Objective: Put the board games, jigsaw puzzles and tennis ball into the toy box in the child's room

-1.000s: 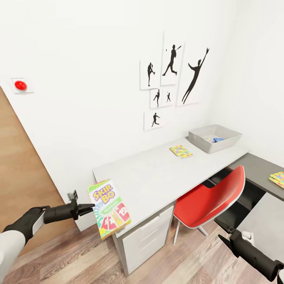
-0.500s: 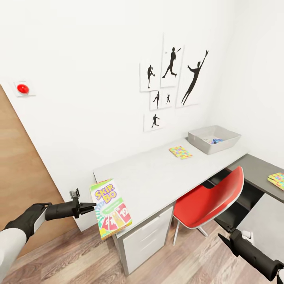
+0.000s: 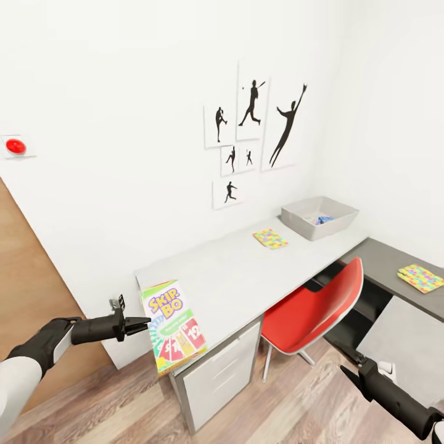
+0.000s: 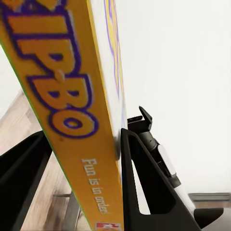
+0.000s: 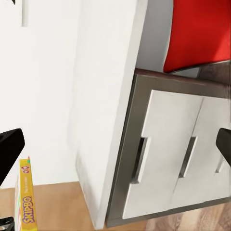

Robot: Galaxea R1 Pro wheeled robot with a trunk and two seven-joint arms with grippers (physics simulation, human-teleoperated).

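Note:
My left gripper point(image 3: 143, 323) is shut on the left edge of the SKIP-BO board game point(image 3: 173, 325), holding it upright just off the near corner of the table point(image 3: 228, 277). In the left wrist view the box's yellow edge point(image 4: 72, 120) sits clamped between both fingers point(image 4: 139, 183). The box also shows in the right wrist view point(image 5: 25, 204). The toy box point(image 3: 341, 216) stands at the table's far end with something blue inside. One jigsaw puzzle point(image 3: 270, 238) lies on the table in front of it. My right gripper point(image 3: 346, 359) hangs low at the right, open.
A red chair point(image 3: 314, 305) is tucked under the table beside white drawers point(image 3: 217, 376). A second jigsaw puzzle point(image 3: 420, 277) lies on a lower dark grey cabinet point(image 3: 385, 262) at the right. A wooden door point(image 3: 24, 290) is at the left. Wood floor lies below.
The whole picture has shifted left, so the camera has turned right. The left gripper still holds the SKIP-BO box in about the same spot.

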